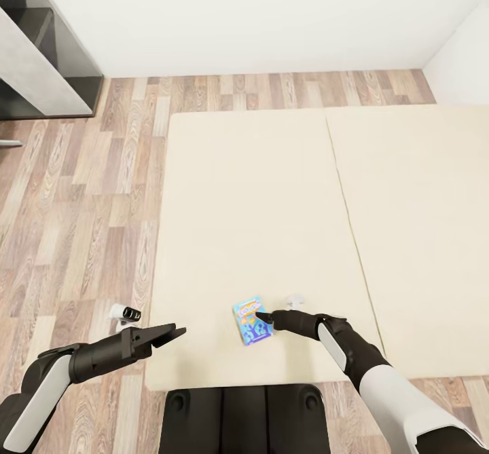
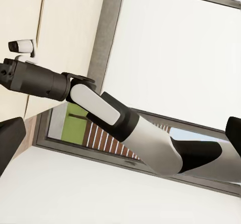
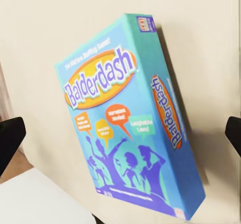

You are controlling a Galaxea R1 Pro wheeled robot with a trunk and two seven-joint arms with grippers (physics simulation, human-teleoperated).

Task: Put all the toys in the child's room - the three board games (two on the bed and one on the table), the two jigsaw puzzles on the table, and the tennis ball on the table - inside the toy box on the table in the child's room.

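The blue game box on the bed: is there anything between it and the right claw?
Nothing visible. The right claw sits right at the blue game box, fingers spread to either side of it in the wrist view. Only bare mattress surrounds the box.

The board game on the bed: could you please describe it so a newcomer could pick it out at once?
Find the wide beige bed on the wood floor. On its left mattress section, near the edge closest to the robot, lies a small blue box, the board game, lettered "Balderdash" in an orange oval; the right gripper reaches it.
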